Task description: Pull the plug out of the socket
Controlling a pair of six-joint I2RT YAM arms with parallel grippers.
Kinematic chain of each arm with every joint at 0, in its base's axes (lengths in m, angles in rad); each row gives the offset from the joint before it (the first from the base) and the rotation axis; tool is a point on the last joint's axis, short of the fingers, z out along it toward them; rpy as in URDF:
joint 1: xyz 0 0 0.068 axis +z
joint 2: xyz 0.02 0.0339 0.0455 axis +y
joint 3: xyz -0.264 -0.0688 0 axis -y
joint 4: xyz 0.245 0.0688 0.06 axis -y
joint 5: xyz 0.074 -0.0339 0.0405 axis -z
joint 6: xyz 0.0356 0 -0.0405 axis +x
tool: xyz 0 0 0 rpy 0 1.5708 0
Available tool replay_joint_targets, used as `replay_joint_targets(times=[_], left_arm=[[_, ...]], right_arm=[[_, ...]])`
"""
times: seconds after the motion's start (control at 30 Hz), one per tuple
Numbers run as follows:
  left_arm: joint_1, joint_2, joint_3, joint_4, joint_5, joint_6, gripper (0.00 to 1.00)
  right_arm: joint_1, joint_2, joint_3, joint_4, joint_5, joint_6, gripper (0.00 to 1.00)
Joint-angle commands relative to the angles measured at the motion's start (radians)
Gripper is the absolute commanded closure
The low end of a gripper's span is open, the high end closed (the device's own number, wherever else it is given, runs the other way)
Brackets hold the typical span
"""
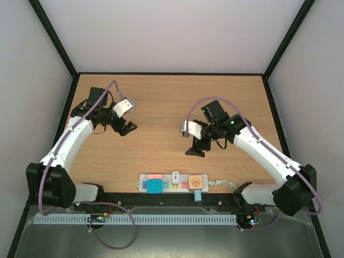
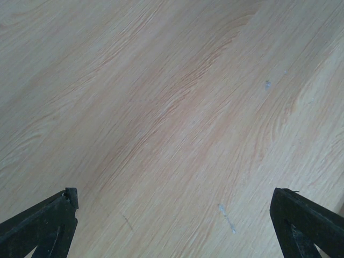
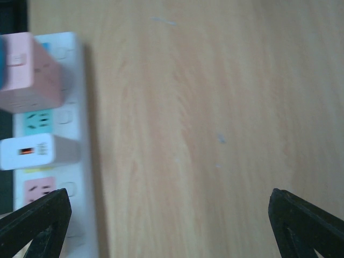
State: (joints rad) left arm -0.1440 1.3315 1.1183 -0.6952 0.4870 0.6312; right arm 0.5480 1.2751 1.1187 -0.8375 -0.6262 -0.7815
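Observation:
The socket [image 1: 172,184] is a long white power strip lying along the table's near edge. A blue plug [image 1: 155,187], a small white plug [image 1: 175,178] and a tan square plug [image 1: 195,182] sit in it. In the right wrist view the strip [image 3: 80,107] runs down the left edge, with a pink plug [image 3: 29,72] and the white plug [image 3: 32,151] in it. My right gripper [image 1: 196,148] [image 3: 169,196] is open and empty over bare table, beyond the strip. My left gripper [image 1: 126,128] [image 2: 173,194] is open and empty, over the left middle of the table.
The strip's short white cord [image 1: 221,184] curls off its right end toward the right arm's base. A light blue piece [image 1: 198,196] hangs off the strip's near side. A black rail [image 1: 172,200] borders the table's near edge. Pale walls in a dark frame enclose the table.

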Motion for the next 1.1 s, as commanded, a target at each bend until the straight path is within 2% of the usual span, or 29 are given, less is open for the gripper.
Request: replay_joint_targets(times=[0.0,0.33,0.7,1.07], left_arm=[[-0.003,-0.04,-0.042,-0.007,0.042,-0.017,0.0],[-0.003,-0.082,-0.107,0.075,0.038,-0.111,0.0],[-0.003,-0.086,-0.112,0.084,0.022,-0.161,0.0],[-0.003,-0.098,-0.1,0.08,0.013,-0.191,0.0]], right_arm=[[0.116,-0.052,-0.038,-0.062,0.064,0.031,0.02],[0.31,-0.06,-0.155,0.024,0.086,0.154,0.02],[0.601,-0.032,-0.255,0.197,0.35,0.341,0.02],[0.669,0.018,-0.307,0.274,0.375,0.399,0.02]])
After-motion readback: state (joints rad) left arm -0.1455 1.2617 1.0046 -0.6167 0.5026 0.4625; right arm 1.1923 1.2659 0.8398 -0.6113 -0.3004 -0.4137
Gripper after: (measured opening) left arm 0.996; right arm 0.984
